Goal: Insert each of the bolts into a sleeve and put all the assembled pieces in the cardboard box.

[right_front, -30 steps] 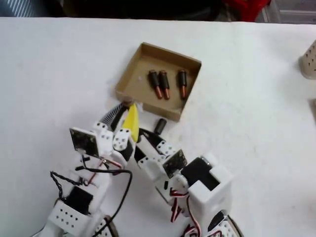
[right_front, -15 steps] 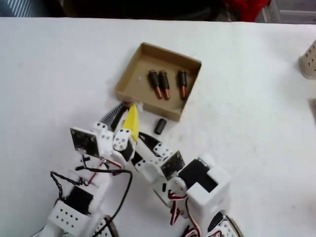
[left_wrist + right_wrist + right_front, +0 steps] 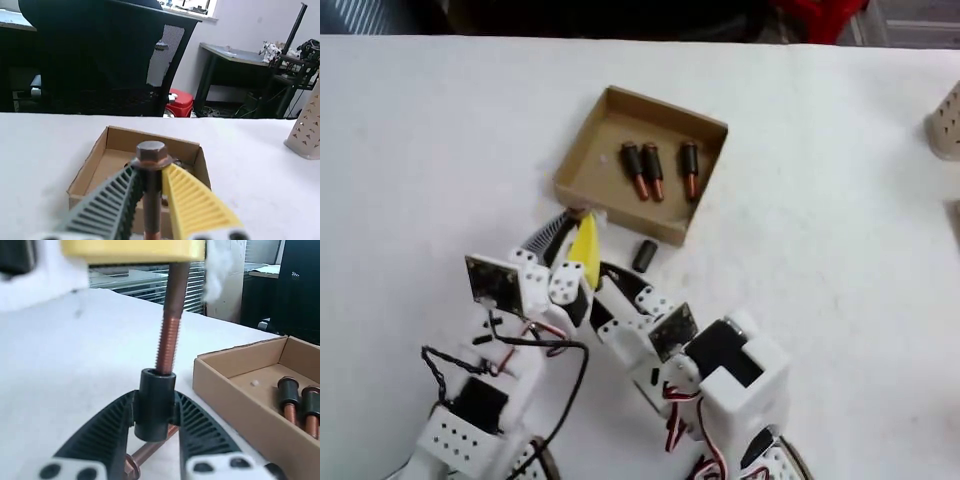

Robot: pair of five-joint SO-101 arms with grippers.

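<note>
Left gripper (image 3: 149, 170): grey and yellow fingers clenched on a bolt (image 3: 151, 152), hex head up at the fingertips, shank running down between them. It is just short of the cardboard box (image 3: 665, 108) at its near wall.

Right gripper (image 3: 155, 397): black fingers grasp a black sleeve (image 3: 155, 412) held upright. The bolt's threaded end sits in the sleeve's top opening, most of the thread still exposed above it.

Second bolt (image 3: 152, 449) lies on the white table (image 3: 440, 130) under the held sleeve.

Loose sleeve (image 3: 644, 255) on the table, just beside the box's near wall.

Box holds three assembled pieces (image 3: 653, 172): two side by side, one apart to the right
</note>
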